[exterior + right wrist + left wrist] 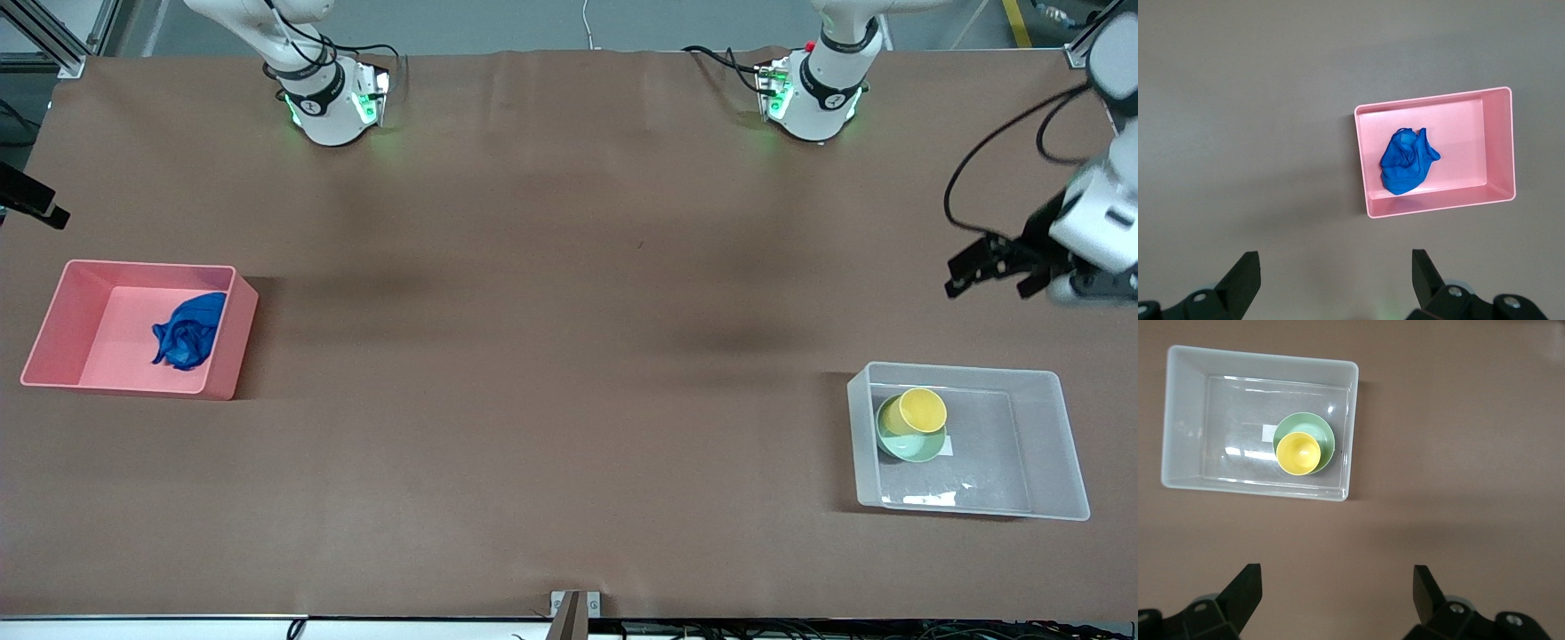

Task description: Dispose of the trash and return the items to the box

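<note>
This is a robotics lab, set up for recorded handling trials rather than any home or shop. Two white robot arms stand bolted along one edge of a wide table (569,293) that is covered end to end with a plain brown sheet, wrinkled at its edge. Their bases glow with green status lights, and black cables trail from them and loop off the arm at the left arm's end. Aluminium framing struts stand at the table corners, and a camera bracket (570,613) is fixed at the edge nearest the front camera. More wiring runs along the floor under that edge. Yellow-and-black floor tape marks one corner.
</note>
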`<state>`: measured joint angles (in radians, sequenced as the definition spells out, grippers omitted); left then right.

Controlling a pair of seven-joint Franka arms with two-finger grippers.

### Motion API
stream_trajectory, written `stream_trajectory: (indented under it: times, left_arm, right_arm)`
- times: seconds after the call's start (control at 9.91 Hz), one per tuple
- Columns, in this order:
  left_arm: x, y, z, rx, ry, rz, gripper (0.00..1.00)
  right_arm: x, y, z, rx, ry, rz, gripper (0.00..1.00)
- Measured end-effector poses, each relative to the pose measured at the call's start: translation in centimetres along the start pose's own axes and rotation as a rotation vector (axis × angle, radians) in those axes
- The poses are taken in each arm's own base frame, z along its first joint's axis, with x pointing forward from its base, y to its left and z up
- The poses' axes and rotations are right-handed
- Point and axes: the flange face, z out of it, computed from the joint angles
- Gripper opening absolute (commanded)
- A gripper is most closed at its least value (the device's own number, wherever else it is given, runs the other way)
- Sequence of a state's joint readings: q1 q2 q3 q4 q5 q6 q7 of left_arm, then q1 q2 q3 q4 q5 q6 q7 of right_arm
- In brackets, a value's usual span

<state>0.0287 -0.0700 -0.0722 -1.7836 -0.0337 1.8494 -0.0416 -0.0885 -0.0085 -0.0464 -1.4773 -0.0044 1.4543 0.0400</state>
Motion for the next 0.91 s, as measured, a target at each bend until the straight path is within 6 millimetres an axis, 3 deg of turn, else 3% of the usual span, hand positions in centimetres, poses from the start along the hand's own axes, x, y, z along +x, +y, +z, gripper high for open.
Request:
stream_trajectory:
  times: [0.2, 0.4, 0.61, 0.91]
  left_arm:
    - [-0.7, 1.3, -4.9, 0.013, -0.006, 0.013, 1.00]
    - [-0.6, 1.8, -7.8, 0.012, -0.043, 0.022, 1.00]
    - [-0.1, 2.4, -7.7, 0.011, -0.064, 0.032, 1.00]
    - [0.1, 1.1, -6.9, 0.013, -0.090, 0.008, 1.00]
  right_arm:
    - [0.0, 0.0, 0.0, 0.000, 0.000, 0.000, 1.00]
    - [0.0, 0.1, 0.0, 0.000, 0.000, 0.002, 1.00]
    - [0.0, 0.1, 0.0, 0.000, 0.000, 0.002, 1.00]
    - [0.0, 0.2, 0.0, 0.000, 0.000, 0.003, 1.00]
